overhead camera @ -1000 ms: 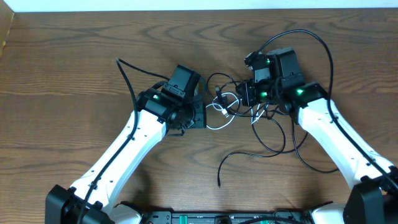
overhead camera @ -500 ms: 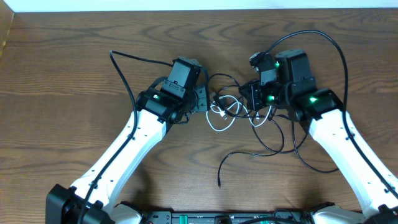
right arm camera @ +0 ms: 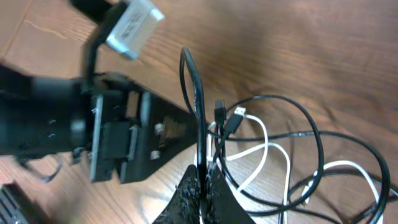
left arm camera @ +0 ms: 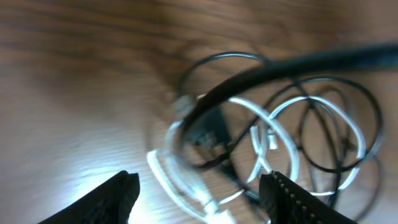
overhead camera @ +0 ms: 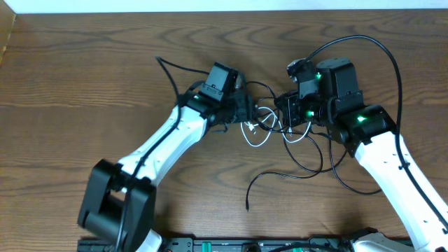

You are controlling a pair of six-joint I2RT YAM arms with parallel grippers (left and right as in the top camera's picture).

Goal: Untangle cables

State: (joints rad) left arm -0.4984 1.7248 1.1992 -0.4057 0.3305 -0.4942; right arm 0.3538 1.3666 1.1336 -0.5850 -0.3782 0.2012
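The cables lie in a tangle (overhead camera: 269,124) between my two grippers: a white cable (overhead camera: 255,137) looped among several thin black ones. One black cable (overhead camera: 294,172) trails toward the table's front and ends at a plug (overhead camera: 246,206). My left gripper (overhead camera: 246,113) is open at the tangle's left edge. In the left wrist view the white cable (left arm camera: 261,149) runs between its spread fingers (left arm camera: 202,205), ungripped. My right gripper (overhead camera: 287,112) is shut on a black cable (right arm camera: 194,93), pinched upright between its fingertips (right arm camera: 202,182). White loops (right arm camera: 267,146) lie below it.
Thicker black wires (overhead camera: 171,73) arc from each arm: one from the left wrist, one over the right arm (overhead camera: 381,49). The left gripper's body (right arm camera: 118,137) sits close beside the right fingertips. Bare wooden table (overhead camera: 84,84) lies to the left and front.
My left arm has swung right and away from me, bringing its open gripper to the tangle. My right arm has shifted slightly right, still holding its black cable.
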